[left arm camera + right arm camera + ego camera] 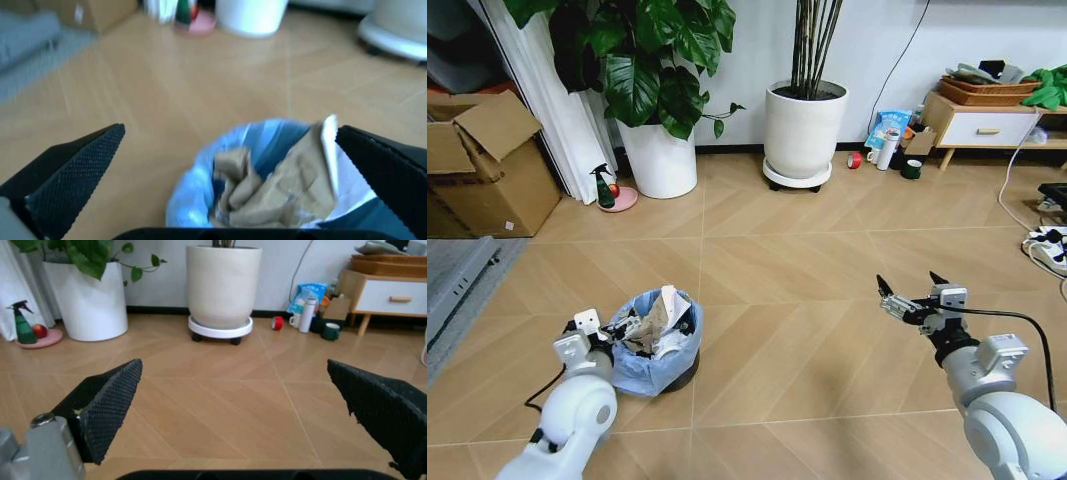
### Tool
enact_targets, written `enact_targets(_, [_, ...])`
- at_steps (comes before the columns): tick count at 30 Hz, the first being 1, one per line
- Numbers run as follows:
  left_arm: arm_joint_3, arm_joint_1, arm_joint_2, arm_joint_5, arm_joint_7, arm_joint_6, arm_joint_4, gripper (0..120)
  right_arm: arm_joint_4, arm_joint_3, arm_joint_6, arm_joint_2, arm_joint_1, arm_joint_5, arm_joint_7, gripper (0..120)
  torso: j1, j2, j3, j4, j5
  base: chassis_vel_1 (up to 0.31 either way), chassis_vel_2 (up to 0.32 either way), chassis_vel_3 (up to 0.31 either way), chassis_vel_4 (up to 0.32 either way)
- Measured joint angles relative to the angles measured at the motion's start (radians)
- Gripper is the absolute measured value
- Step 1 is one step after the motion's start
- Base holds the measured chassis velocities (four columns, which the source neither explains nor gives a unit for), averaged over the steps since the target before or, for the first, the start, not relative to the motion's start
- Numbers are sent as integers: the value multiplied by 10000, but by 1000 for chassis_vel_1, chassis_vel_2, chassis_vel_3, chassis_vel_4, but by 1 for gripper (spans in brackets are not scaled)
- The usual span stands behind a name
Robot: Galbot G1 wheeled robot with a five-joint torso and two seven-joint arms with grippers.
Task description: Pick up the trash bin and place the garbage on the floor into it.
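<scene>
The trash bin (659,352), small, dark and lined with a crinkly light-blue bag, stands on the wood floor at the lower left. Garbage (659,318) of crumpled brown and white paper fills it and sticks up over the rim. My left gripper (612,335) sits right beside the bin's left side. In the left wrist view the left gripper (230,131) is open, its fingers spread wide, with the paper garbage (280,185) just ahead. My right gripper (912,295) hovers open over bare floor at the right, holding nothing, and its spread is plain in its own wrist view (233,364).
Two large white planters (659,158) (804,128) stand by the back wall. A cardboard box (487,165) is at the left, with a spray bottle (604,187) near it. A side table (982,120), red tape roll (854,159) and mugs are back right. Cables and a power strip (1047,240) lie at the right edge.
</scene>
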Motion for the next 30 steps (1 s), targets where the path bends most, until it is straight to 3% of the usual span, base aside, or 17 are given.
enact_targets(2, [-616,673,-141,1025,967,-338,-592,111,89,88,-41,161,-133,-43,-7,100,0,1,-1,-1,12,0,0,0,0])
enact_targets(5, [-1037,1134,-335,1699,1639,-593,-1022,108,186,157,-126,288,-247,-128,-57,100,0,1,0,0,1,0,0,0,0])
enact_targets(11, [-1258,1572,-765,2835,2481,-931,-1603,100,425,188,-271,534,-430,-321,-174,100,0,1,-1,-1,4,0,0,0,0])
enact_targets(30, [-748,1884,-1691,4043,2639,-825,-1997,100,662,144,-296,626,-884,-598,-202,100,0,1,0,0,6,61,-59,-54,53])
